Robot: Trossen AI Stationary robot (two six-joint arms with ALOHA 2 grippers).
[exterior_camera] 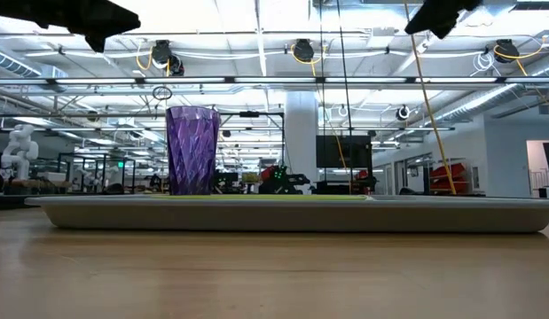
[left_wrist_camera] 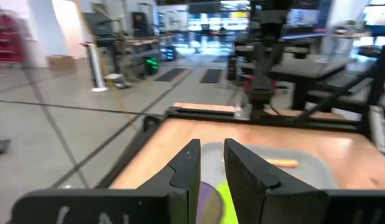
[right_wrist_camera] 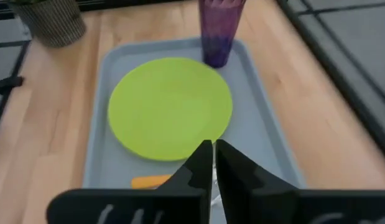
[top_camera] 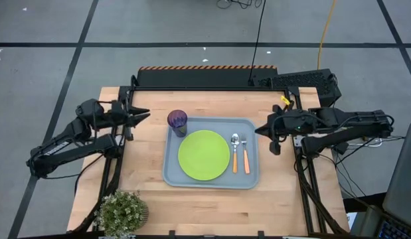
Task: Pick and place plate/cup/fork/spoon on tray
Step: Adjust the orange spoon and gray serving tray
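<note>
The grey-blue tray (top_camera: 251,174) lies in the middle of the table. On it rest the lime-green plate (top_camera: 204,155), flat at the tray's centre, and the purple cup (top_camera: 177,121), upright in the far left corner. The spoon (top_camera: 235,150) and the fork (top_camera: 245,153) lie side by side right of the plate, handles toward the near edge. My left gripper (top_camera: 145,117) hangs raised over the table's left edge, narrowly open, with nothing between its fingers (left_wrist_camera: 212,167). My right gripper (top_camera: 259,130) is raised above the tray's right rim, shut on nothing (right_wrist_camera: 214,163).
A potted plant (top_camera: 122,211) stands at the table's near left corner. A black device (top_camera: 305,83) sits off the far right corner. Bare wood (top_camera: 145,166) lies left and right of the tray.
</note>
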